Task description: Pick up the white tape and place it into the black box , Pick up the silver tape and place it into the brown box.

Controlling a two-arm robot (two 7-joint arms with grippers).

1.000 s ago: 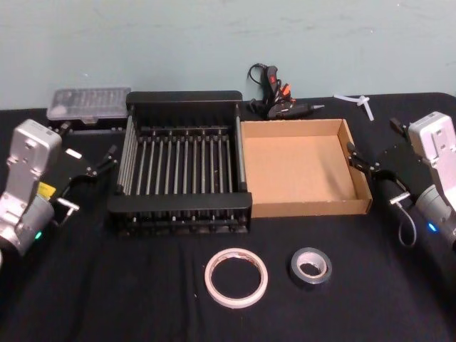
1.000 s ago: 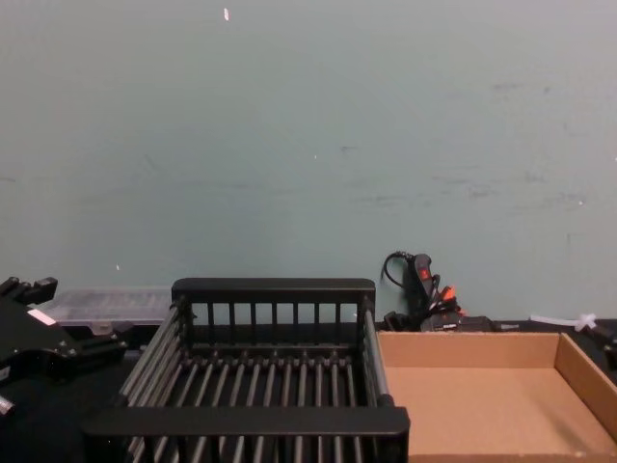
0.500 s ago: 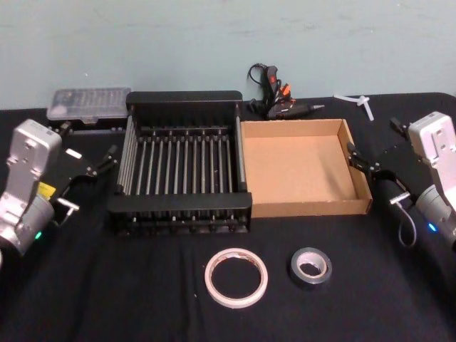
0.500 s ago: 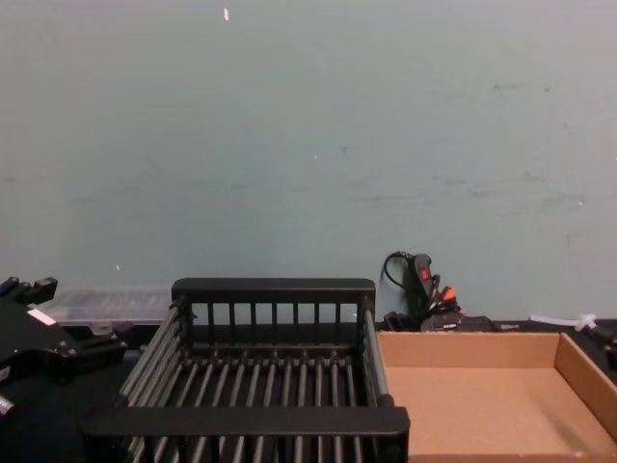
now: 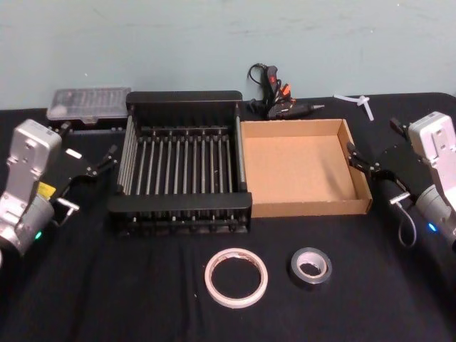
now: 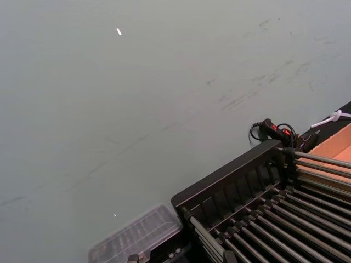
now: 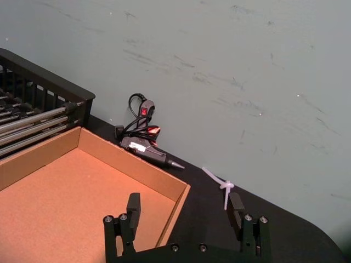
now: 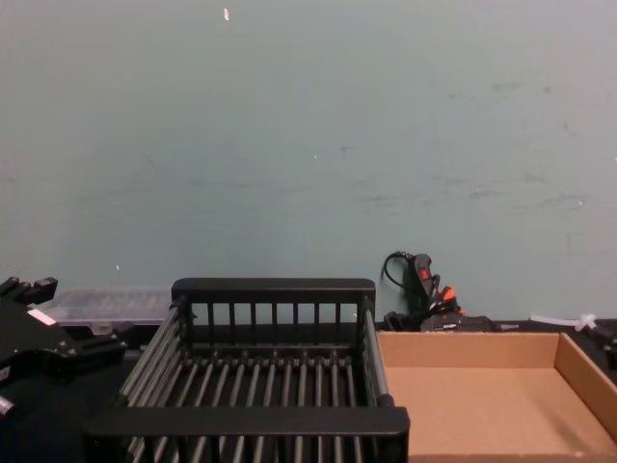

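1. My left gripper [image 5: 91, 171] hangs just left of the black slatted plastic crate [image 5: 178, 207], fingers spread apart and holding nothing.
2. My right gripper [image 5: 372, 169] sits just right of the shallow brown cardboard tray [image 5: 308, 209]; in my right wrist view its two fingers [image 7: 133, 204] stand wide apart, empty, by the tray's far right corner.
3. The wide flat white tape roll [image 5: 236, 277] lies flat on the black table cloth [image 5: 107, 285], in front of the crate and well apart from both my grippers.
4. The small thick dark grey tape roll [image 5: 311, 266] lies just beside it on the right, in front of the tray, not touching the white roll.
5. Crate and tray stand side by side, walls touching, both with nothing inside.
6. Behind the crate's left corner rests a clear plastic parts case [image 5: 89, 104]; behind the tray lies a black glue gun with its cord [image 5: 278, 100], and a white cable tie [image 5: 360, 102] lies farther right.
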